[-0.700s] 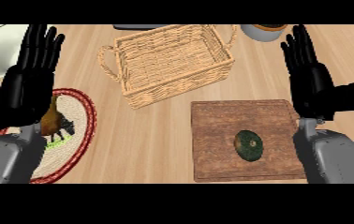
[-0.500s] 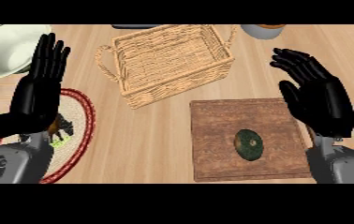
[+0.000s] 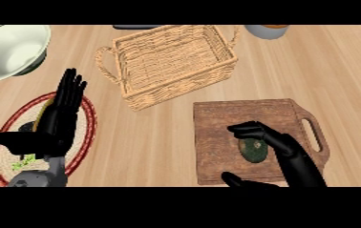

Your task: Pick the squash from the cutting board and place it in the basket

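A dark green squash (image 3: 254, 150) lies on the brown wooden cutting board (image 3: 218, 122) at the lower right. My right hand (image 3: 285, 150) reaches over the board, its fingers bent above and beside the squash, the thumb low near the board's front edge; the hand partly hides the squash and is not closed round it. The wicker basket (image 3: 137, 88) with two handles stands behind the board, at the upper middle, and holds nothing. My left hand (image 3: 60, 122) is open at the lower left, fingers straight and pointing up, over a plate.
A red-rimmed plate (image 3: 88, 127) with a bit of food lies under the left hand. A pale bowl (image 3: 21, 46) sits at the far left back. A grey cup (image 3: 268, 30) and a dark flat object (image 3: 137, 27) stand at the back edge.
My right hand came down and inward from the right side onto the cutting board, over the squash. The view barely shifted, so the basket and the board sit in about the same place.
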Motion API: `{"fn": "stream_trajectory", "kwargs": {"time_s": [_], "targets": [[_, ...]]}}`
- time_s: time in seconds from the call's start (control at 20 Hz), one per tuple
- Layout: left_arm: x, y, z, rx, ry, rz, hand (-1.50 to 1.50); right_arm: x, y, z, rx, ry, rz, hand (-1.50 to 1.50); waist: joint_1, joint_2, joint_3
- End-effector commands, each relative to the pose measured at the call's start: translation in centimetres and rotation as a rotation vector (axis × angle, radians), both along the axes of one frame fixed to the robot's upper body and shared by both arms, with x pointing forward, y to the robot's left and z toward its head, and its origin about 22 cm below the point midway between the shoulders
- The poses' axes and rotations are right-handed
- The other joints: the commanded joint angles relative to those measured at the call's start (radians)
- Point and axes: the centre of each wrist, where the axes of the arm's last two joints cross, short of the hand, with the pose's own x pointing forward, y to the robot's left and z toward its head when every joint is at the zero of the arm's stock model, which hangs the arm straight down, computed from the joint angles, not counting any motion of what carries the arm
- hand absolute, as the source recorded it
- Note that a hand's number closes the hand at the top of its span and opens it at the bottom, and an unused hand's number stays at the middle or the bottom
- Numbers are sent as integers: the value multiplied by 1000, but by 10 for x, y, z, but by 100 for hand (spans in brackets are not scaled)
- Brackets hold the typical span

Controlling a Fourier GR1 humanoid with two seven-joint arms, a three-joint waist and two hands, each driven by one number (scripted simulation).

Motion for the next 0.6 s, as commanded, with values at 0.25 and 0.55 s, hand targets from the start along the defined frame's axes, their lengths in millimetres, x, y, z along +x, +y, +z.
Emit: {"fn": "stream_trajectory", "kwargs": {"time_s": [0.25,0.55], "targets": [[-19,-11,-14,4,45,37,0,-34,-26,23,-375,-9,-554,-150,-23,-4,-8],[-18,-14,-8,-4,33,9,0,-50,-56,72,-826,116,-639,-150,-1,6,-9]]}}
